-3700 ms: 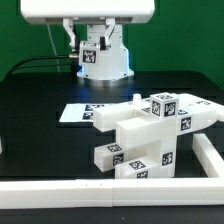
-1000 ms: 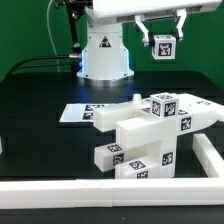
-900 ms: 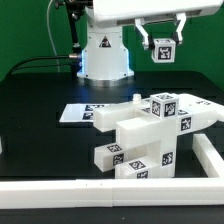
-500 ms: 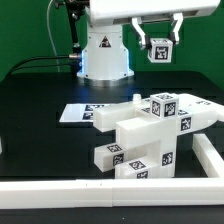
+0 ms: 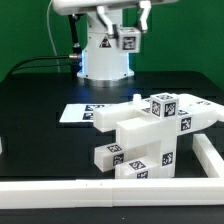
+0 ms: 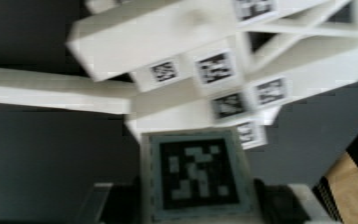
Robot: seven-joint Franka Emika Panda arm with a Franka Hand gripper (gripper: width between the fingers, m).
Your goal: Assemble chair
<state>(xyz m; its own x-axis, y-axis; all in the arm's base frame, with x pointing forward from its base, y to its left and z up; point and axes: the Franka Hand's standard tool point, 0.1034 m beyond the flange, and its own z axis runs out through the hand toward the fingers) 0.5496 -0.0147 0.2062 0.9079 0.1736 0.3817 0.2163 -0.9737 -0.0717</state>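
Gripper [image 5: 128, 33] high above the half-built chair [image 5: 150, 135], jaws pinching a small tagged cube-like nut [image 5: 128, 40]. Wrist view confirms: nut [image 6: 201, 172] sits between the fingers, tag facing the camera, chair assembly [image 6: 194, 70] beyond it.

Chair rests on the black surface [image 5: 40, 95], just in front of the marker board [image 5: 78, 113] and inside the white border rail [image 5: 100, 192].

Step in hand, as I judge it: carry the nut to its peg on the chair.

To do it well: bring it directly over the chair first, line the nut's hole up with the peg, then descend slowly. Keep the grip firm until seated. Target peg not discernible from here.
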